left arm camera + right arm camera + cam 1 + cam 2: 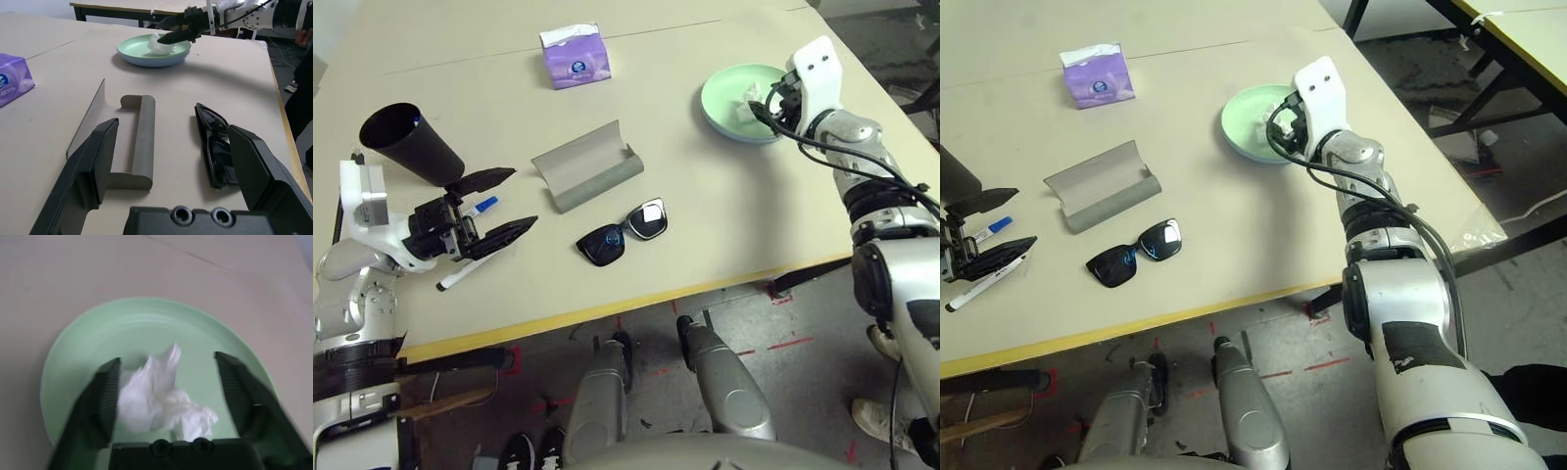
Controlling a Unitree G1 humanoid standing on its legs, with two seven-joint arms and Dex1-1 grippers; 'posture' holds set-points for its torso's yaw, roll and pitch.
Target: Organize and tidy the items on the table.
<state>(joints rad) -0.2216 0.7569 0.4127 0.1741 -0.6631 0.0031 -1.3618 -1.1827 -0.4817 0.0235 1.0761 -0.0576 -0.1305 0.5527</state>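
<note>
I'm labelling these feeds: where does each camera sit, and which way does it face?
Head pair: look down on the table, both forearms showing.
Left wrist: faces past the open left gripper across the glasses case and sunglasses.
Right wrist: open right gripper over the tissue.
Shared: green plate.

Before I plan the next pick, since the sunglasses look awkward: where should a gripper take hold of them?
Probably at the bridge between the two lenses. The black sunglasses lie flat on the table, folded, with bare tabletop around them. The bridge is the narrowest part, so come from above with open jaws straddling it across the frame, one finger on each long side.
</note>
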